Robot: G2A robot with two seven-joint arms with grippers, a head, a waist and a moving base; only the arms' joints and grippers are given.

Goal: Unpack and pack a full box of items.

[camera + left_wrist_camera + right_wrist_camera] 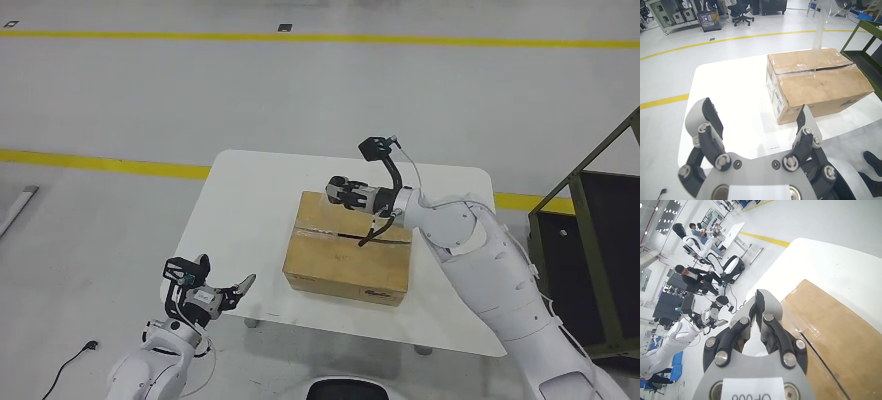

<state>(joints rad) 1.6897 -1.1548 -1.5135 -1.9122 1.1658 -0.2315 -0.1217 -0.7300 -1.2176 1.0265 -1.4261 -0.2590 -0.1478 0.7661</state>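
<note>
Top view gives you the cardboard box [345, 255] sitting on the white bench [250, 200], near its middle, flaps down. Your right pincer [333, 188] hangs over the box's far edge. In the right wrist view its fingers [761, 306] are pressed together above the box top [829, 321]. You cannot tell from there whether anything is caught between them.

Your left pincer [226, 272] sits off the bench's near corner on the left arm's side, well apart from the box. In the left wrist view it [755, 103] is spread wide with nothing in it.

That same view shows you a strip of clear tape [818, 36] standing up from the box [819, 83] lid. More tape lies wrinkled along the centre seam.
</note>
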